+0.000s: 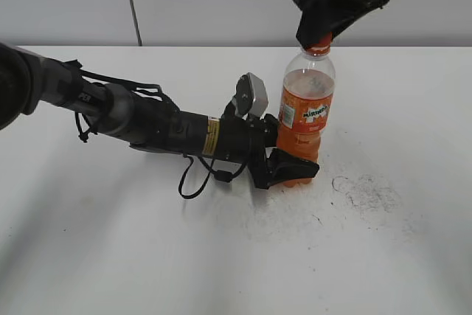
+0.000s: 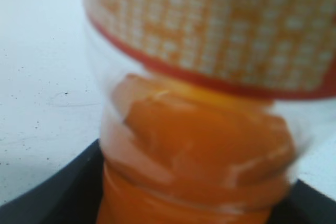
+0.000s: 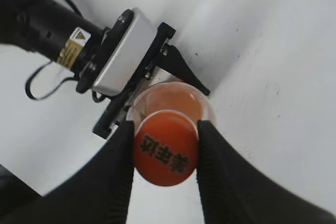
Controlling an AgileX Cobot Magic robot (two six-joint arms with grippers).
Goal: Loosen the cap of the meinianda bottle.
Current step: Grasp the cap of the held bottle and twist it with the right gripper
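Observation:
The meinianda bottle (image 1: pixel 306 112) stands upright on the white table, orange drink inside, orange label with a green-white logo. My left gripper (image 1: pixel 290 167) is shut on its lower body; the left wrist view shows the bottle (image 2: pixel 210 129) filling the frame, blurred, between dark fingers. My right gripper (image 1: pixel 321 40) comes down from above and is shut on the orange cap (image 1: pixel 319 44). In the right wrist view the cap (image 3: pixel 165 148), with dark print on top, sits pinched between the two black fingers (image 3: pixel 164 145).
The left arm (image 1: pixel 147 119) lies low across the white table (image 1: pixel 110 256) from the left, with a loose black cable beside it. Dark scuff marks (image 1: pixel 365 189) lie right of the bottle. A grey wall stands behind.

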